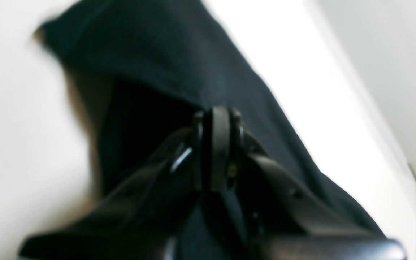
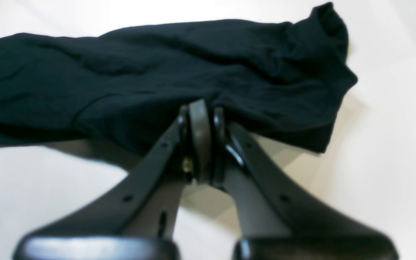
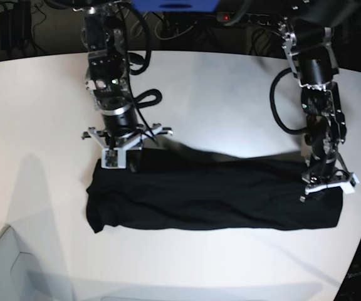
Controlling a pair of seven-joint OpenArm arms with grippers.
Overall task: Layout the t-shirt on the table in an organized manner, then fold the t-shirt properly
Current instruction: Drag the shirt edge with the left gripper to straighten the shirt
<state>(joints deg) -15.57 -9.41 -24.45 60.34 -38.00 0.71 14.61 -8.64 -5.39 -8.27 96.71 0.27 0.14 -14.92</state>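
Base view shows a black t-shirt [image 3: 215, 200] stretched into a long, rumpled band across the near half of a white bench [image 3: 218, 94], its length running side to side between two robot arms. One end bunches into loose folds near the picture's left; the other ends in a squarer edge at the right, close to the bench's curved rim.

At the left of that view, the right tool [image 3: 119, 158] stands over the shirt's far edge, its fingers pressed together on the cloth (the right wrist view shows the dark fabric pinched at the tips [image 2: 200, 108]).

At the right of the base view, the left tool [image 3: 323, 184] reaches down onto the other end of the shirt. Its wrist view, blurred, shows the fingers [image 1: 219, 119] drawn together with black cloth gathered between them and draped away over the white surface.

Cables loop beside both arms.
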